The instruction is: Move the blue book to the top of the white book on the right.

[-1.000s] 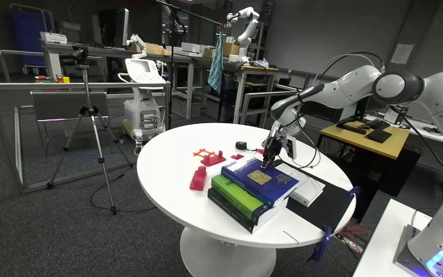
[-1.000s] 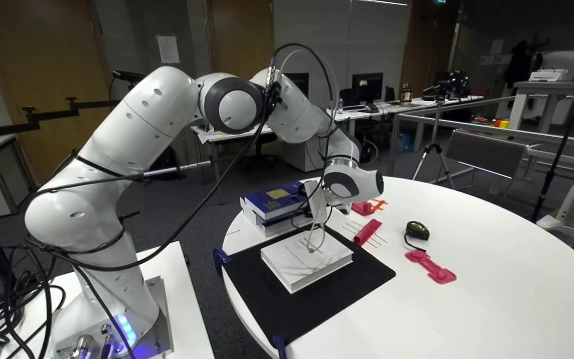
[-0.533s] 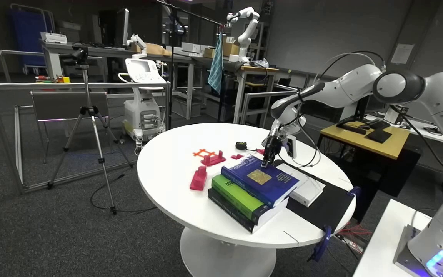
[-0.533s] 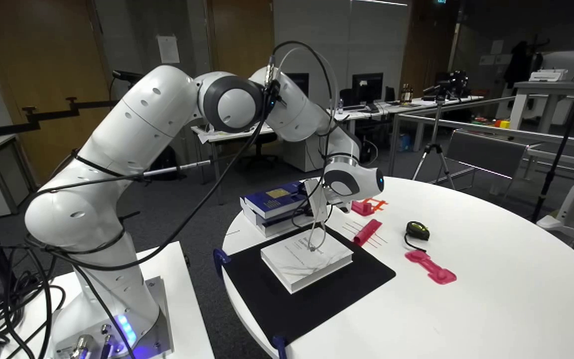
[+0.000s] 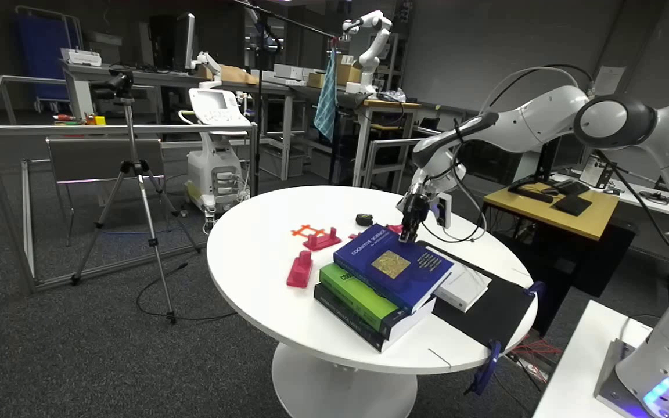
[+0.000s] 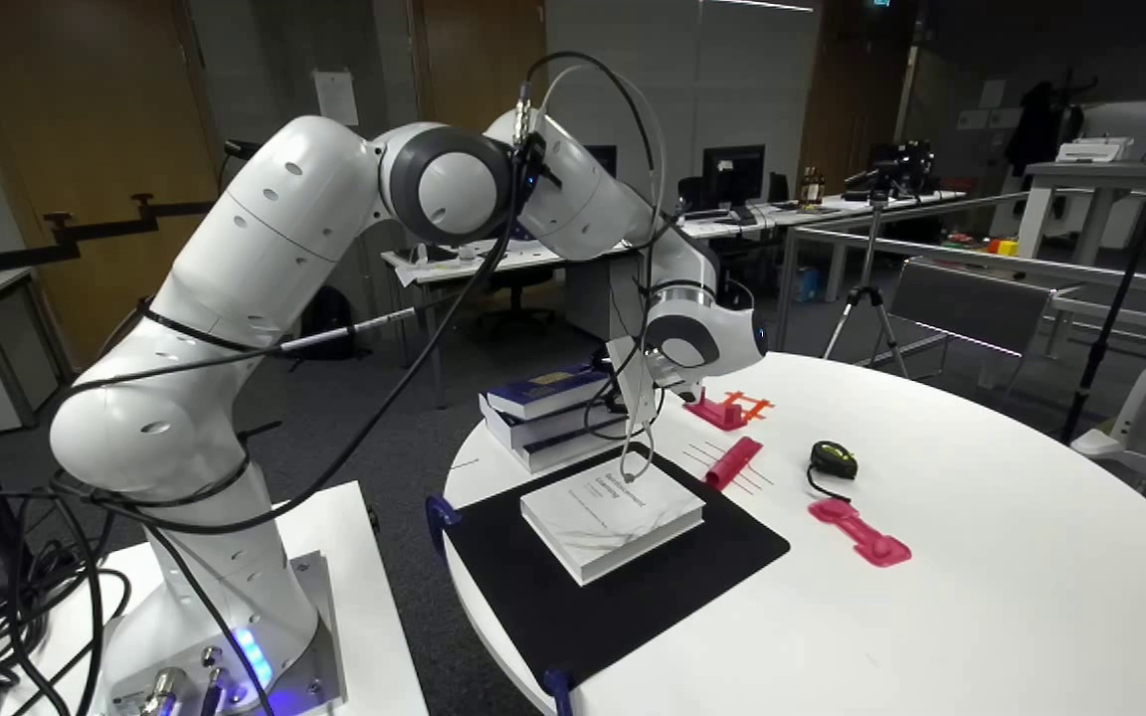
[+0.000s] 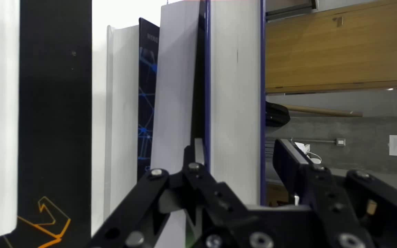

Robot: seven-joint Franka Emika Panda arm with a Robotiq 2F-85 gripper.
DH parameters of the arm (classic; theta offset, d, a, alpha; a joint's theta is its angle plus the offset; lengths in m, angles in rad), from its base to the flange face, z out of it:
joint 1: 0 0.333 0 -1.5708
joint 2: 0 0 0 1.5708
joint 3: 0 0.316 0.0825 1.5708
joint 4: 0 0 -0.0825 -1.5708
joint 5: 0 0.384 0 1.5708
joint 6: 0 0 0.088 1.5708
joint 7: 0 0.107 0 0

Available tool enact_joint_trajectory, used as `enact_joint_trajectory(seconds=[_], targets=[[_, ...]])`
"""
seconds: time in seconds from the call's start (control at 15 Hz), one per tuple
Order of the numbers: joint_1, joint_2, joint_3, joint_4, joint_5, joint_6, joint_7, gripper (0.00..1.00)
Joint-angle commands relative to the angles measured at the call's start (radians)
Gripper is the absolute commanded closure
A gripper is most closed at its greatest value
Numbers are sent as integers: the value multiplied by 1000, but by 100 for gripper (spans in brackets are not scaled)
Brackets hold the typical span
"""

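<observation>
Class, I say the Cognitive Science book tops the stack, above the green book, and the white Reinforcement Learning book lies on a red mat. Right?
Not red: both exterior views show the white Reinforcement Learning book on a black mat. The rest stands.

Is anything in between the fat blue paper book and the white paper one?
The robot's black two-fingered hand, at the edge of the thick blue rectangular paper book, and a thin grey cable loop, which in an exterior view hangs in front of the white rectangular paper book. The lower books of the stack and a strip of black mat also show between them.
</observation>
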Motion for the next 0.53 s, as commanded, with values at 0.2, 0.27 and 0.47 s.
enact_joint_trajectory(seconds=[0.2,0.27,0.47], targets=[[-9,-148,0,-92,1,-102,-41,69],[-7,-153,-2,-93,2,-110,-42,69],[-3,-164,-7,-101,1,-117,-40,69]])
